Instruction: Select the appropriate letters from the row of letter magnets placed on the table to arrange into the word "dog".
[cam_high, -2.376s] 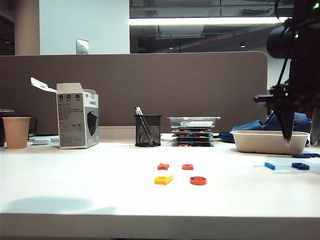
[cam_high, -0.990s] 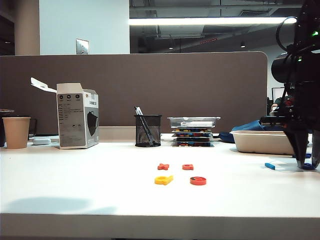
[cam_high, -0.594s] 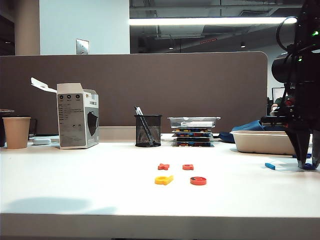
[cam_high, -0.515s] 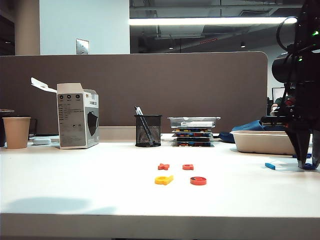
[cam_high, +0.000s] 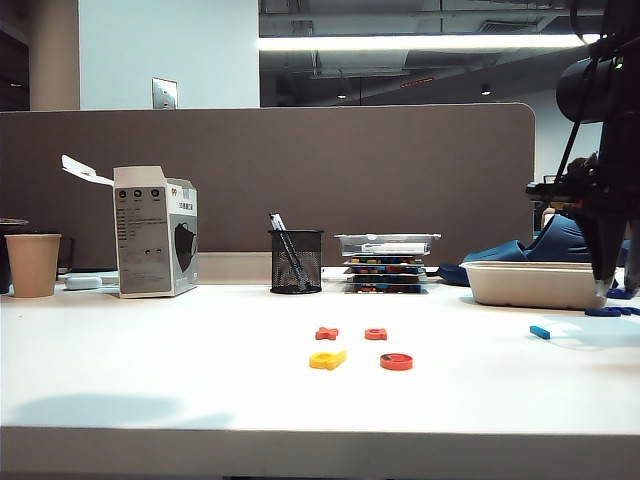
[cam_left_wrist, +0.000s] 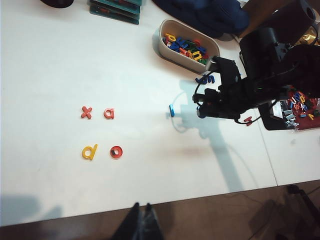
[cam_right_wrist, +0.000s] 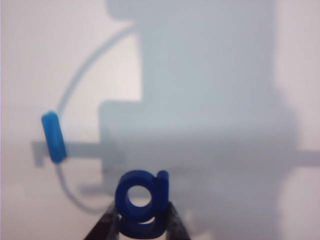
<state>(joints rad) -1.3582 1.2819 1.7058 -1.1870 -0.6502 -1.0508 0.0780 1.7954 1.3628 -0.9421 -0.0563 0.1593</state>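
Up close in the right wrist view, we see the dark blue "g" pinched between the two fingers of the right gripper, lifted clear of the white table. Below it on the table lies the light blue bar, well apart from the held letter. In the exterior view the right gripper hangs at the far right, its tips in front of the white tray; we cannot make out the "g" there.

Toward the middle of the table we find the yellow "d" with the red-orange "o" just beside it on its right. Behind them sit a red-orange "x" and another small red-orange letter.

From the left wrist view we see the tray is full of mixed coloured letters, and the right arm reaches over the table near it. The left gripper shows only as dark finger tips close together over the table's near edge, holding nothing.
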